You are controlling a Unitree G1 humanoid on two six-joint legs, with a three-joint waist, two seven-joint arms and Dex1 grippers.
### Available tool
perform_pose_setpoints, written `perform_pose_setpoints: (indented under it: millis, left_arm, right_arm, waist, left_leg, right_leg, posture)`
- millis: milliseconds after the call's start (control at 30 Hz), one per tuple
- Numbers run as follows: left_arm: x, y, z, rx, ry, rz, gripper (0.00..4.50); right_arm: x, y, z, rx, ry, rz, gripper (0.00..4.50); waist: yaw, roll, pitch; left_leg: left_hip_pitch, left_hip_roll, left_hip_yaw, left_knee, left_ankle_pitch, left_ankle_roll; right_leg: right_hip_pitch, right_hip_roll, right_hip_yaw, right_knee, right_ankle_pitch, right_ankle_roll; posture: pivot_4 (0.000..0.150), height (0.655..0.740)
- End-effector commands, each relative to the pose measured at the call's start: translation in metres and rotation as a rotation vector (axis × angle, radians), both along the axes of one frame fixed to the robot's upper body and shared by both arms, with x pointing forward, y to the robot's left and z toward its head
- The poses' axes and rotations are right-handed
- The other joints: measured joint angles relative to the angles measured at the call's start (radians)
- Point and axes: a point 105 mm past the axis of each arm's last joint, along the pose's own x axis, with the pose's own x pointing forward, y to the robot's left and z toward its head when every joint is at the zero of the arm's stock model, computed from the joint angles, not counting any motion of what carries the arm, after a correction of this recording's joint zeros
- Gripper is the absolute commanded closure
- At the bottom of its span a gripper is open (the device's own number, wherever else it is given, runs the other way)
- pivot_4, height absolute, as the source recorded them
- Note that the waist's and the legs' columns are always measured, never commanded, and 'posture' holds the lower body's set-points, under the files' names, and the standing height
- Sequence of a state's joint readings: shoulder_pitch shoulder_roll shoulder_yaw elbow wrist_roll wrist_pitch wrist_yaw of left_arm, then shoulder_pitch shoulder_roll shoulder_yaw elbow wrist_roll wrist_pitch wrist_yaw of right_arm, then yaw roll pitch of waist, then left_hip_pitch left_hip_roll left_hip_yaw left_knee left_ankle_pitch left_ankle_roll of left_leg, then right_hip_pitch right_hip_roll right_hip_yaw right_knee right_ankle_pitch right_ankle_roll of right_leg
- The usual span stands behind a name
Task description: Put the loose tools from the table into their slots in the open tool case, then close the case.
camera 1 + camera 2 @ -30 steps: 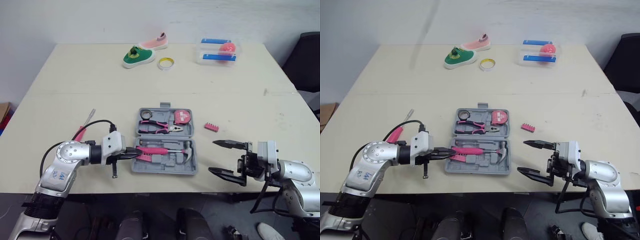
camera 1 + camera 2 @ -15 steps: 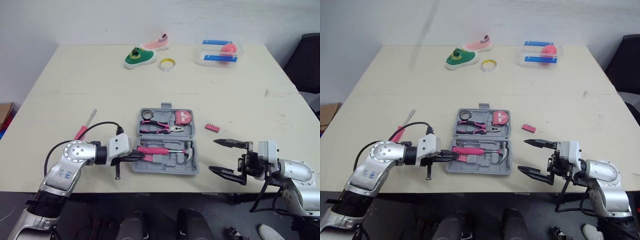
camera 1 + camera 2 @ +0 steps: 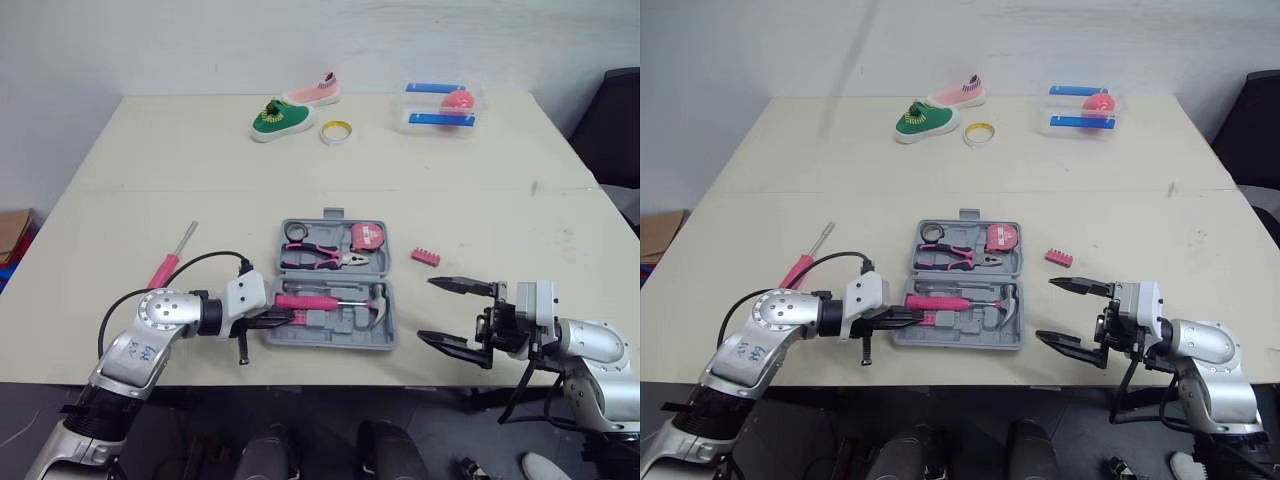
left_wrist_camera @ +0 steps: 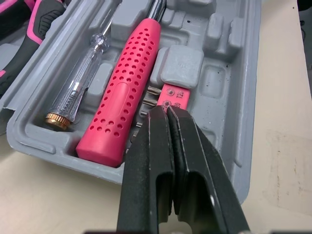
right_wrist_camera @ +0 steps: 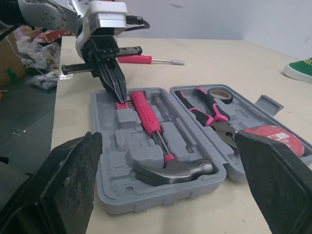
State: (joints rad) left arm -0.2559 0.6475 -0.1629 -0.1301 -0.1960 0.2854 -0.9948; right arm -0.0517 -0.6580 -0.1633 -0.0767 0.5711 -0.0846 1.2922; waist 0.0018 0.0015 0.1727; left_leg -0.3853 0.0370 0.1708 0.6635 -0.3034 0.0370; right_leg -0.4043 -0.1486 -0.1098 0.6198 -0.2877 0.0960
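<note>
With the tool case [image 3: 330, 338] open at lower centre, the left gripper [image 4: 165, 111], fingers closed together, sets its tips on the pink bit rack [image 4: 176, 97], apparently to seat it, while the right gripper [image 3: 425, 310] hangs wide open at lower right and the screwdriver [image 3: 170, 260] lies loose at centre left.

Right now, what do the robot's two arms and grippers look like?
Both arms have rounded silver shells and pale blocky wrists. The left arm carries blue digits and a looping black cable. The left gripper and right gripper each have two tapering black fingers.
</note>
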Motion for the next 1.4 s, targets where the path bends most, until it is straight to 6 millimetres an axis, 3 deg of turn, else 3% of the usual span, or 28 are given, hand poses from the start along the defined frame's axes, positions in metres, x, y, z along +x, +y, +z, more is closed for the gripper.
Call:
perform_pose_setpoints:
  millis: [33,133,233,367,467,533,633,867,933,1100,1267,1333,1400]
  left_arm:
    - [0.000,0.003,0.015,-0.216,-0.088,0.006,4.48]
    - [-0.003,0.019,0.042,-0.306,-0.168,0.019,4.48]
    - [-0.007,0.036,0.055,-0.324,-0.202,0.064,3.22]
    - [-0.009,0.117,0.071,-0.283,-0.308,0.374,1.42]
    - [-0.017,0.158,0.071,-0.199,-0.338,0.499,0.02]
    - [-0.023,0.190,0.072,-0.179,-0.367,0.628,0.02]
    - [-0.048,0.240,0.067,-0.141,-0.383,0.842,0.02]
    - [-0.093,0.299,0.049,-0.119,-0.359,1.108,0.02]
    - [-0.096,0.300,0.051,-0.128,-0.367,1.112,0.02]
    - [-0.088,0.284,0.056,-0.164,-0.381,1.047,0.02]
    - [-0.073,0.254,0.068,-0.209,-0.393,0.925,0.02]
    - [-0.064,0.232,0.073,-0.200,-0.387,0.825,0.02]
    - [-0.055,0.195,0.083,-0.185,-0.376,0.653,0.02]
  right_arm:
    - [0.003,-0.008,0.012,-0.001,-0.066,-0.034,0.00]
    - [0.006,-0.025,0.016,-0.029,-0.077,-0.087,0.00]
    - [0.006,-0.043,0.020,-0.056,-0.079,-0.133,0.00]
    - [0.008,-0.097,0.024,-0.116,-0.100,-0.313,0.00]
    - [0.009,-0.124,0.024,-0.114,-0.111,-0.420,0.00]
    - [0.007,-0.144,0.020,-0.141,-0.119,-0.500,0.00]
    - [0.000,-0.184,0.015,-0.171,-0.119,-0.676,0.00]
    - [-0.023,-0.242,0.000,-0.190,-0.070,-0.966,0.00]
    - [-0.026,-0.248,-0.002,-0.180,-0.062,-1.002,0.00]
    - [-0.015,-0.241,0.000,-0.137,-0.071,-0.989,0.00]
    - [0.021,-0.197,0.011,-0.050,-0.083,-0.826,0.00]
    - [0.040,-0.180,0.018,-0.040,-0.061,-0.791,0.00]
    - [0.061,-0.154,0.026,-0.007,0.005,-0.710,0.00]
  waist:
    - [-0.002,0.000,0.000]
    - [-0.003,-0.009,0.005]
    - [-0.005,-0.010,0.006]
    - [-0.011,-0.010,0.006]
    - [-0.012,-0.011,0.007]
    - [-0.013,-0.011,0.007]
    - [-0.016,-0.010,0.007]
    - [-0.031,-0.010,0.008]
    - [-0.033,-0.010,0.008]
    - [-0.039,-0.009,0.007]
    - [-0.055,-0.009,0.007]
    - [-0.057,-0.009,0.008]
    - [-0.058,-0.009,0.008]
  left_leg:
    - [0.000,0.000,0.000,0.000,0.000,0.000]
    - [-0.005,0.001,0.000,0.000,0.003,0.001]
    - [-0.005,0.001,0.000,0.000,0.004,0.003]
    - [-0.004,0.001,0.001,0.000,0.002,0.004]
    - [-0.005,0.002,0.001,-0.001,0.002,0.004]
    - [-0.004,0.002,0.001,-0.001,-0.003,0.002]
    - [-0.004,0.002,0.001,-0.001,-0.004,0.003]
    - [-0.004,0.002,0.001,-0.006,-0.005,-0.001]
    - [-0.004,0.002,0.001,-0.008,-0.006,-0.001]
    - [-0.002,0.002,0.002,-0.012,-0.005,-0.002]
    - [-0.002,0.003,0.002,-0.013,-0.002,-0.005]
    - [-0.002,0.003,0.002,-0.014,0.000,-0.008]
    - [-0.002,0.002,0.002,-0.014,0.001,-0.009]
  right_leg:
    - [0.000,0.000,0.000,0.000,0.000,0.000]
    - [-0.006,0.001,0.000,0.001,0.000,0.000]
    - [-0.006,0.001,-0.001,0.000,0.000,0.000]
    - [-0.005,0.001,0.000,-0.001,0.000,0.000]
    - [-0.005,0.001,-0.001,-0.001,0.000,-0.001]
    - [-0.005,0.001,-0.001,-0.002,0.000,-0.001]
    - [-0.006,0.000,0.000,-0.002,0.000,-0.001]
    - [-0.007,0.000,0.000,-0.008,-0.001,-0.002]
    - [-0.007,0.000,0.000,-0.009,-0.001,-0.002]
    - [-0.007,0.000,0.001,-0.010,-0.001,-0.002]
    - [-0.007,0.001,0.001,-0.009,-0.001,-0.002]
    - [-0.007,0.001,0.001,-0.008,-0.001,-0.003]
    - [-0.008,0.001,0.001,-0.008,-0.001,-0.003]
  posture:
    - [0.150,0.7400]
    - [0.150,0.7400]
    - [0.150,0.7400]
    - [0.150,0.7400]
    - [0.150,0.7400]
    - [0.150,0.7400]
    - [0.150,0.7400]
    - [0.150,0.7400]
    - [0.150,0.7400]
    - [0.150,0.7400]
    - [0.150,0.7400]
    - [0.150,0.7400]
    - [0.150,0.7400]
